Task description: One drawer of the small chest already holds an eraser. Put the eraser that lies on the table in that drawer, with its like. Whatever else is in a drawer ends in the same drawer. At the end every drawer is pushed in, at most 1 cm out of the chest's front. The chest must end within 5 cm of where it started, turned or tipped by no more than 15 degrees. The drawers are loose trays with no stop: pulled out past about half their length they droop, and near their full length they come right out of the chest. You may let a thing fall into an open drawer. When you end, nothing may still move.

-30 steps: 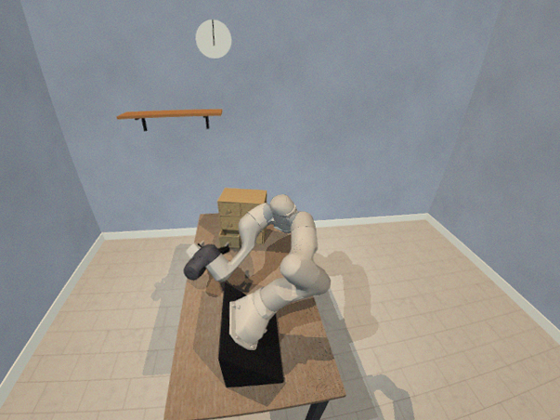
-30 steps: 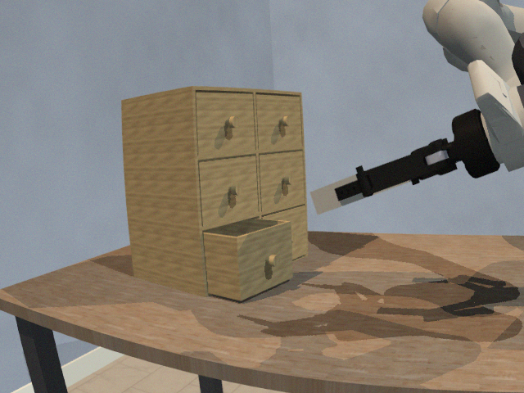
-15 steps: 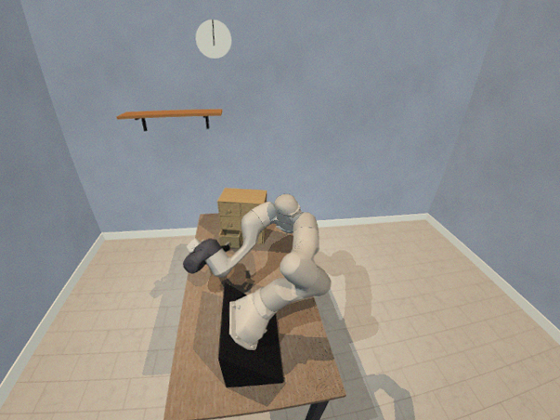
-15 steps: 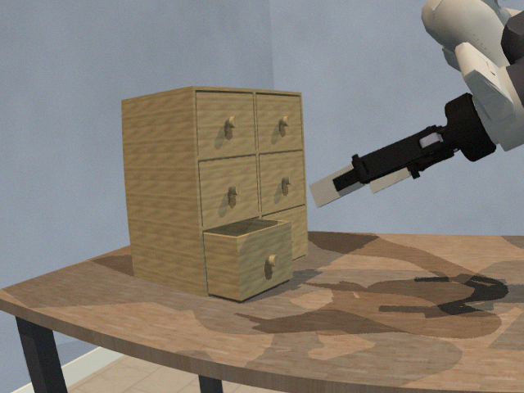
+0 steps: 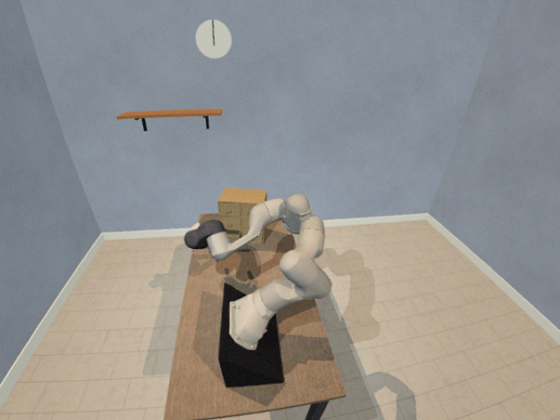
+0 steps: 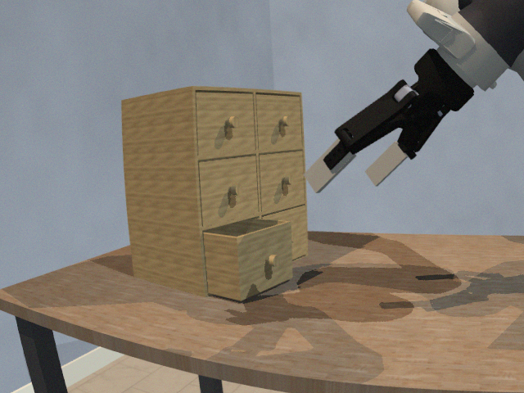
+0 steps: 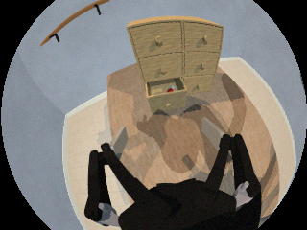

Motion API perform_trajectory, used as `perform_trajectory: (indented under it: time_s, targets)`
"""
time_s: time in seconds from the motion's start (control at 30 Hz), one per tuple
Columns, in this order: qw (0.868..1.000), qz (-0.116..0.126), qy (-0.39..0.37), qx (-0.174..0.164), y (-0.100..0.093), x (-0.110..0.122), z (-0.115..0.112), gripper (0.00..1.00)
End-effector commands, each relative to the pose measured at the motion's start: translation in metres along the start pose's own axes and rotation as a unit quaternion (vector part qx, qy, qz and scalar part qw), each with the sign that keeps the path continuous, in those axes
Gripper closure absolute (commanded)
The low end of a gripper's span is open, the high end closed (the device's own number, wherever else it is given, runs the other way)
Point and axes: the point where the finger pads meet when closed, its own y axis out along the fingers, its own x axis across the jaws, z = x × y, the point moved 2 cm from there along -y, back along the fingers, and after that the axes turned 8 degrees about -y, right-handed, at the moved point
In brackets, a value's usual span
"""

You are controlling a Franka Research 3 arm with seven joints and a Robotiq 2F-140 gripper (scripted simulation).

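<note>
Our tool point(image 6: 357, 169) hangs in the air beside the chest point(image 6: 160, 186), fully spread and grasping nothing. We see the bottom left drawer point(image 6: 247, 262) pulled out, something small and red point(image 7: 169, 90) inside. We cannot find the eraser on the surface point(image 6: 422, 338).

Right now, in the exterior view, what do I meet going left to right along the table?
Chest → its pulled-out bottom-left drawer → open, empty gripper in the air, right of the chest.
</note>
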Motion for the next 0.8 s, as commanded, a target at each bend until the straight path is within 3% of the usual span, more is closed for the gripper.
perform_trajectory:
  time_s: [0.0, 0.13, 0.2, 0.47, 0.7, 0.77]
  targets:
    - [0.996, 0.01, -0.042, -0.077, -0.002, -0.003, -0.002, 0.0]
    - [0.987, 0.018, -0.042, -0.156, -0.004, -0.002, 0.005, 0.0]
    - [0.987, 0.018, -0.042, -0.156, -0.004, -0.002, 0.005, 0.0]
    - [0.959, 0.03, -0.041, -0.279, -0.008, -0.002, 0.016, 0.0]
    - [0.935, 0.037, -0.04, -0.349, -0.009, -0.001, 0.022, 0.0]
    - [0.935, 0.037, -0.04, -0.349, -0.009, -0.001, 0.022, 0.0]
